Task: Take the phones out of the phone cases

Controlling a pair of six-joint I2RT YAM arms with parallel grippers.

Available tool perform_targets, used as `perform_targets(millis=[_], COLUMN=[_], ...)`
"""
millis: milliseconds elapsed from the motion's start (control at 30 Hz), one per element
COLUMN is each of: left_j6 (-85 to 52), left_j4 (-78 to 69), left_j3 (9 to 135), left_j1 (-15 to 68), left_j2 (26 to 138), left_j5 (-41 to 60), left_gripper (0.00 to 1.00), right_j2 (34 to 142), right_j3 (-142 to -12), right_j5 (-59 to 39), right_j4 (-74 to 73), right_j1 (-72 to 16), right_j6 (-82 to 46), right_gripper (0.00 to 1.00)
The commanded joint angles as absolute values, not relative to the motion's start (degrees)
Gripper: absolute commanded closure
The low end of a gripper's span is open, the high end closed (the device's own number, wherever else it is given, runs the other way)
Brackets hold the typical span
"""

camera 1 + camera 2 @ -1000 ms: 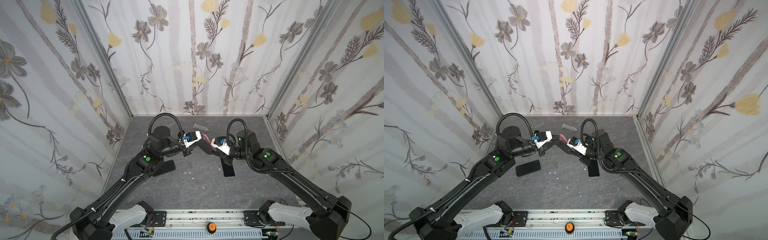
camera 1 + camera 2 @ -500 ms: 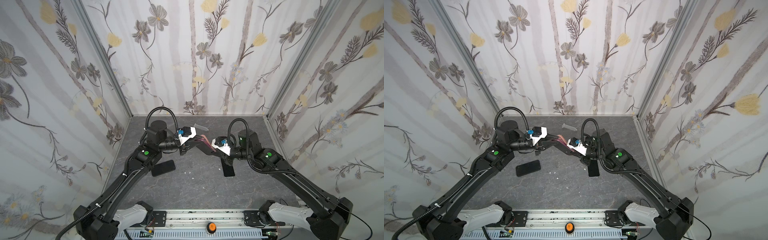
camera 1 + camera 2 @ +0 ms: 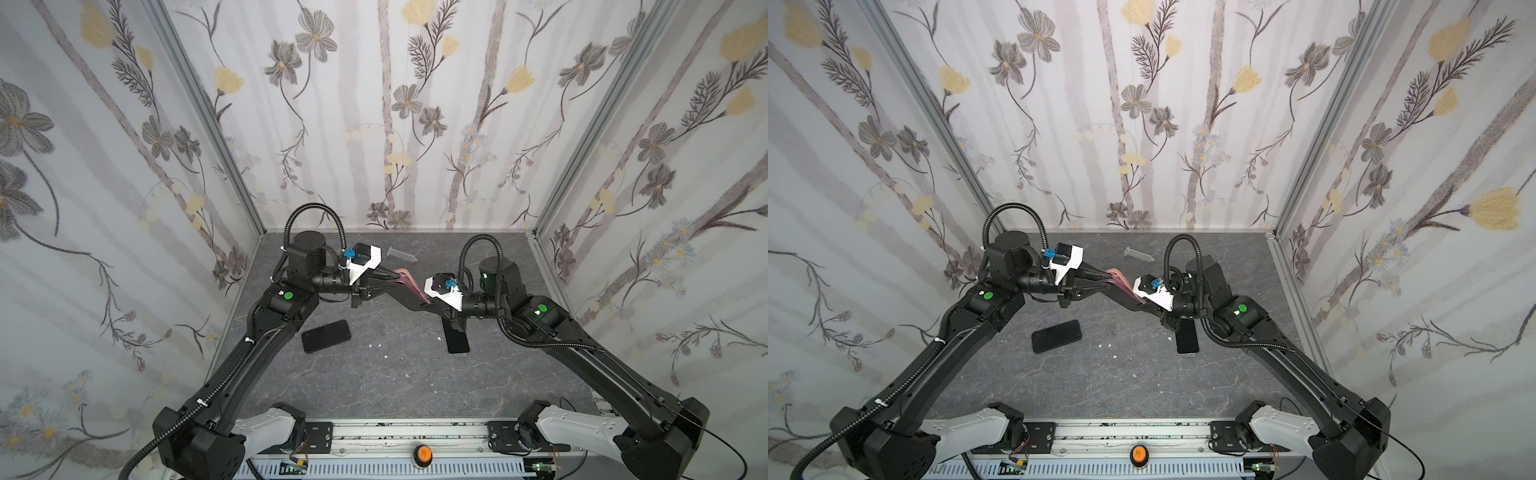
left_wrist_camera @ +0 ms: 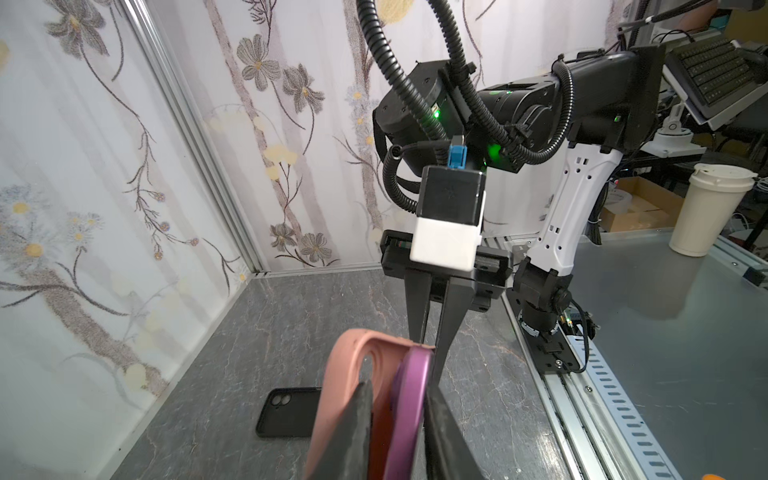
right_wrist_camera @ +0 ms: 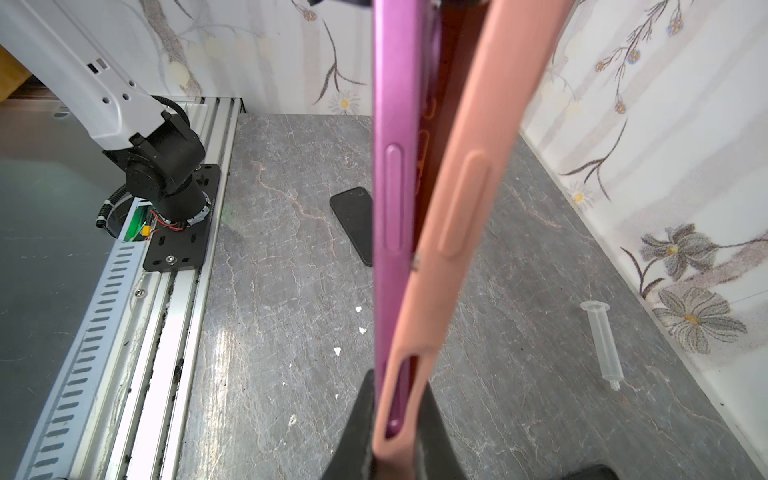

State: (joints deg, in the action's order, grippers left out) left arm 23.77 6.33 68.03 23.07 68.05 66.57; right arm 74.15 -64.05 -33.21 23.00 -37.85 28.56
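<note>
Left arm (image 3: 266,340) is drawn back toward the rear-left corner since a second ago; right arm (image 3: 582,353) is unchanged. Above the table (image 3: 374,386), left tool (image 4: 397,399) is pinched on the purple phone (image 5: 390,124), parted there from the pink phone case (image 5: 461,199). Right tool (image 5: 397,390) is clamped on the case's other end, phone still seated inside.

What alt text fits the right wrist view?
A purple phone, seen edge-on, is half peeled from its pink case, both pinched at one end between the right fingers. Behind, on the grey table, lie a black phone-shaped slab and a clear syringe barrel.
</note>
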Motion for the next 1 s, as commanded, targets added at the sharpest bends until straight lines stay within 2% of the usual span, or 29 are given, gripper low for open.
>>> perform_targets(millis=[0,267,333,467,600,900,967], left_j6=[22.49,21.88,21.71,21.62,21.79,22.5,22.5], left_j4=[6.68,6.68,6.7,6.68,6.69,6.77,6.77], left_j3=[68.71,68.9,69.08,69.25,69.6,72.11,72.58], left_j1=[22.24,22.15,22.15,21.97,21.68,21.4,21.27], left_j2=[68.71,69.61,69.61,69.43,69.26,69.17,69.18], left_j5=[68.36,70.99,71.66,72.17,72.24,68.88,68.55], left_gripper=[0.73,0.73,0.76,0.85,1.0,1.0,1.0], right_j2=[73.25,73.28,73.39,73.5,73.89,75.78,75.87], right_j3=[-64.71,-64.59,-64.5,-64.34,-64.32,-64.21,-63.87], right_j5=[-40.63,-42.06,-42.3,-42.73,-43.5,-46.03,-46.14], right_j4=[17.45,17.49,17.58,17.96,19.09,22.23,21.9], right_j1=[-37.97,-37.97,-37.97,-37.97,-37.97,-38.0,-38.06], right_j6=[30.27,30.31,30.24,30.54,31.1,32.08,31.85], right_gripper=[1.0,1.0,1.0,1.0,1.0,1.0,0.97])
